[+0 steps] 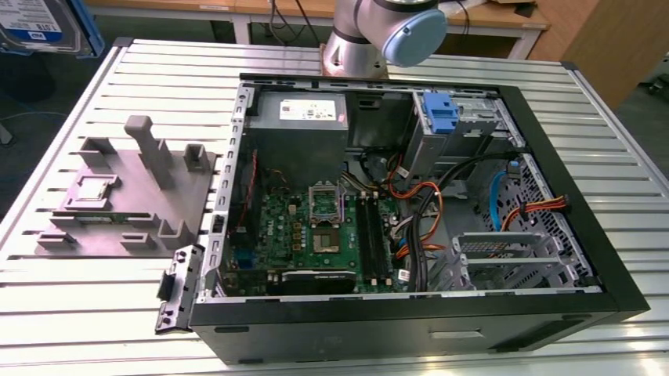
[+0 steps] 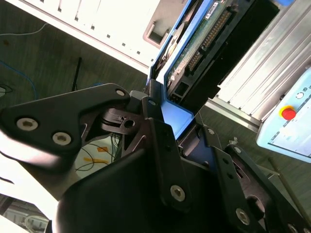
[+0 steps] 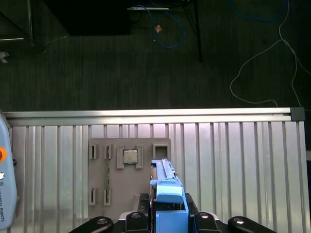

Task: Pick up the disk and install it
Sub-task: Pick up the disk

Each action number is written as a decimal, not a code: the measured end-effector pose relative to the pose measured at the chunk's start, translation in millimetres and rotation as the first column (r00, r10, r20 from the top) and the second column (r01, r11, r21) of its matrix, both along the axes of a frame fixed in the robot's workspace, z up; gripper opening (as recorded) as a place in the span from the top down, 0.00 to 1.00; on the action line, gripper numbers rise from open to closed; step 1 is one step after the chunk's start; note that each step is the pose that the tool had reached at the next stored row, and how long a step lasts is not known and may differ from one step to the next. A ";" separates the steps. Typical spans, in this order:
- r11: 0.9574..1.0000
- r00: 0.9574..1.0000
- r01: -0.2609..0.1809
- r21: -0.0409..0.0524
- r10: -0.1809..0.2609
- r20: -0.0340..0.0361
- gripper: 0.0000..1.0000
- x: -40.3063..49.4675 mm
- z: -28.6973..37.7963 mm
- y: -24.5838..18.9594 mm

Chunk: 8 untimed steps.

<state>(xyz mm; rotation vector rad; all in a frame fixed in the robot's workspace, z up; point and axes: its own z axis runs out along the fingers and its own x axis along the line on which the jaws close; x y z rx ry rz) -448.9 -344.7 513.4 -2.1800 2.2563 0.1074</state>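
The disk (image 1: 37, 27), silver-grey with a blue-and-white label and a bright blue carrier, hangs high at the exterior view's upper left, off the table's far left corner. In the first wrist view my gripper (image 3: 169, 221) is shut on the disk's blue carrier (image 3: 167, 194), which juts out over the slatted table. The second wrist view shows the disk's green circuit-board side (image 2: 204, 43) and the blue carrier end (image 2: 177, 116) clamped between the black fingers (image 2: 160, 126).
An open computer case (image 1: 418, 313) lies on the slatted table (image 1: 585, 102), with a blue bracket (image 1: 441, 113) at its upper drive bay and a metal drive cage (image 1: 502, 254). A grey multi-post fixture block (image 1: 125, 196) stands to the case's left in the exterior view. The arm's base (image 1: 361, 47) rises behind the case.
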 end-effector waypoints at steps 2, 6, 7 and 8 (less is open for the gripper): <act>1.000 1.000 0.000 0.000 0.000 0.000 0.64 -0.1 0.0 0.0; 1.000 1.000 0.000 0.000 0.000 0.000 0.64 -0.1 0.0 0.0; 1.000 1.000 0.000 0.000 0.000 0.000 0.64 -0.1 0.0 0.0; 1.000 1.000 0.000 0.000 0.000 0.000 0.64 -0.1 0.0 0.0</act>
